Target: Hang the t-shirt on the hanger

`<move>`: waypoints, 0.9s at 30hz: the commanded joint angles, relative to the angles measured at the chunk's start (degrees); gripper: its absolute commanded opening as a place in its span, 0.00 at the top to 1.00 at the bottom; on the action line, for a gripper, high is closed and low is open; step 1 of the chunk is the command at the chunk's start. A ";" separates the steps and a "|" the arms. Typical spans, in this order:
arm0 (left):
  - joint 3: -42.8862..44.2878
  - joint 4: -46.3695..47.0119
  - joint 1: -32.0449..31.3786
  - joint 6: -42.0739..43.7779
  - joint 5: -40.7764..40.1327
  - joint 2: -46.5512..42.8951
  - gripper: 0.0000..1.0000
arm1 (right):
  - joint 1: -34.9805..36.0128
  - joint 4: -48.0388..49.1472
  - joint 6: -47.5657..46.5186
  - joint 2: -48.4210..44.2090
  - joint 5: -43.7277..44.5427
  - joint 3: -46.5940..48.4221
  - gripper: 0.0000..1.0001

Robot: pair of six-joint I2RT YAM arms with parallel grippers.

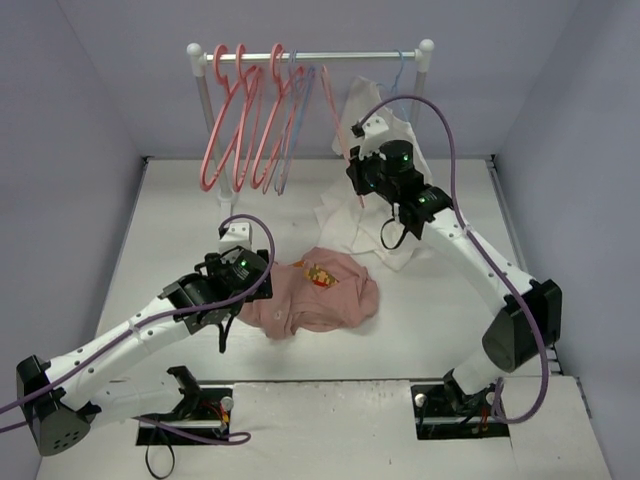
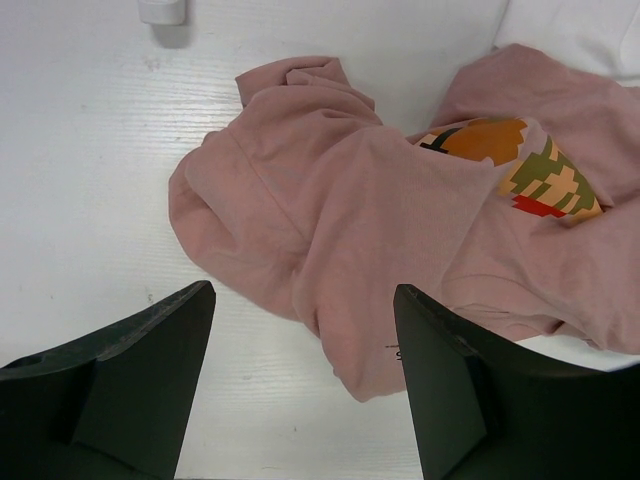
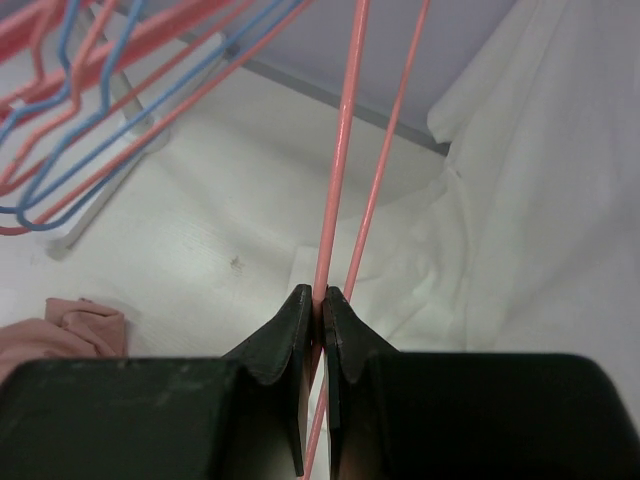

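Nearest us, the left gripper (image 2: 303,300) has its jaws spread wide and holds nothing. We find the t-shirt (image 2: 380,200) crumpled on the table (image 2: 80,150), its near fold lying between and just beyond the two fingertips, with its print (image 2: 520,170) further off to the right. Further away, the right gripper (image 3: 319,300) has its jaws pressed together on one thin rod of the hanger (image 3: 340,170), whose second rod passes just right of them. A white shirt (image 3: 540,200) lies right of those jaws. Beyond them to the left, more hangers (image 1: 240,120) hang on the rack (image 1: 310,56).
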 commanded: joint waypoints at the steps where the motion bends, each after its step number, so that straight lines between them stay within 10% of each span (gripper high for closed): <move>1: 1.57 2.81 0.48 -0.01 0.14 0.19 0.32 | -0.25 5.88 -1.22 -6.32 0.73 1.06 1.00; 18: -0.12 5.34 -11.09 -3.11 -0.28 9.56 0.34 | -2.69 3.54 0.44 -27.70 1.49 -20.15 1.00; 27: 3.53 -3.85 -23.57 -17.45 -7.04 18.34 0.67 | -3.33 1.40 0.45 -29.99 2.61 -22.32 1.00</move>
